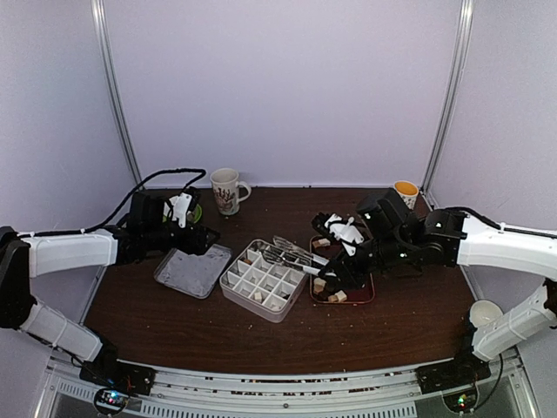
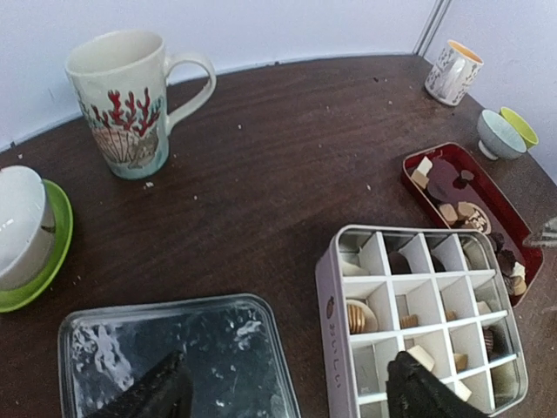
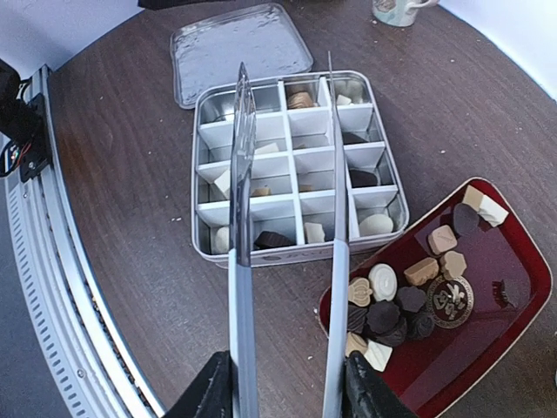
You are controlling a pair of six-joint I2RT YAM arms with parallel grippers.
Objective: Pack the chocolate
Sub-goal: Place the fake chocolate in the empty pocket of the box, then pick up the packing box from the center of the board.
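Holding one pair of metal tongs (image 3: 242,218), the right gripper (image 3: 287,387) has its fingers part-closed around the handle end. The two tong blades stand apart over the tin (image 3: 193,174) with nothing between them. The single tin is divided into four rows of four compartments, and several of them hold one piece each. The rest of the chocolate (image 3: 383,283), roughly fifteen dark, tan and white pieces, lies in the one red tray (image 3: 496,331) just right of the tin. The left gripper (image 2: 287,387) hangs over the tin's one lid (image 2: 174,348), which lies flat beside the tin. Its fingers are spread wide and hold nothing. Two mugs stand behind, a tall one (image 2: 122,96) and a small one (image 2: 452,70).
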